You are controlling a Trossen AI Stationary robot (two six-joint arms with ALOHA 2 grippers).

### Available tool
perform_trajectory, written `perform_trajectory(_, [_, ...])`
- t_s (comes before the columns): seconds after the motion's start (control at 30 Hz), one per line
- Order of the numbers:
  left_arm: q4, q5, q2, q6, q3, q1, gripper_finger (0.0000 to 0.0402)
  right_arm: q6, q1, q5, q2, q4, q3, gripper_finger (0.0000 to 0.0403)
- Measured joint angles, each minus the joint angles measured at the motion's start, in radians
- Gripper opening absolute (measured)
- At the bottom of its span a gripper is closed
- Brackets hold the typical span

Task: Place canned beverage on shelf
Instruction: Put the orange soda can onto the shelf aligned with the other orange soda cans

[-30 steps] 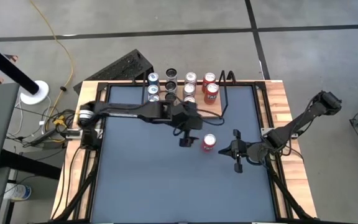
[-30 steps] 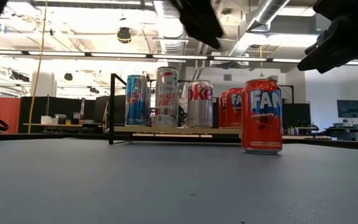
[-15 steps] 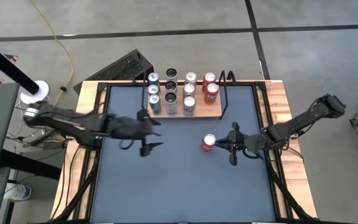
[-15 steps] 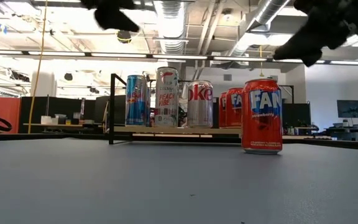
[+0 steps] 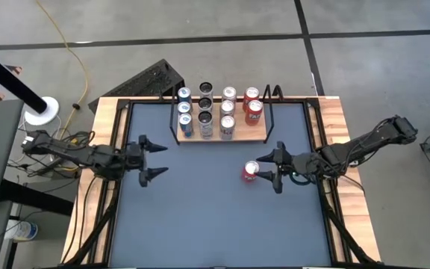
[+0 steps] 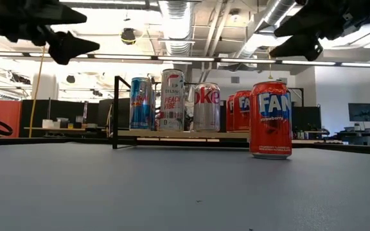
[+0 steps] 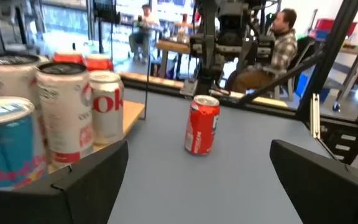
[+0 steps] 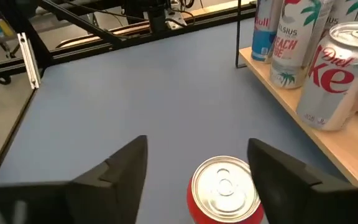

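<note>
right gripper point(image 5: 276, 168): mine, fingers spread wide, hovering just above and beside the can on its right side, not touching it; in my right wrist view the can top sits between my two dark fingers point(image 8: 120, 165)

red can: upright red Fanta strawberry aluminium can point(image 5: 251, 171) standing alone on the grey-blue tabletop point(image 5: 200, 217), right of centre, a bit in front of the shelf and off it; reads clearly in the low view point(image 6: 270, 119)

left gripper point(image 5: 149, 158): also mine, jaws wide open and holding nothing, parked over the left side of the table, well apart from the can

shelf: small light-wood board in a thin black rail frame point(image 5: 263, 137) at the back of the table; it carries a cluster of upright cans point(image 5: 205, 119); blue-and-silver ones on the left, white and silver ones in the middle, two more red ones point(image 5: 253, 109) on the right

beyond the table: people sitting in the room point(image 7: 283, 37), seen in my left wrist view
</note>
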Motion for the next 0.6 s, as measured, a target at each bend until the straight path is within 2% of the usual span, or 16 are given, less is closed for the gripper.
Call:
perform_trajectory(0.13, [-0.012,-0.001,-0.123,0.05,-0.052,0.002,0.0382,0.007,0.002,0.006,0.032,-0.003,0.0,0.0289])
perform_trajectory(0.27, [-0.082,0.002,-0.221,0.064,-0.083,0.002,0.0382,-0.052,-0.007,0.023,0.065,0.002,0.0,0.031])
perform_trajectory(0.6, [-0.104,-0.005,-0.411,0.048,-0.201,0.002,0.0382,-0.091,-0.026,0.012,0.084,0.047,0.0,0.0318])
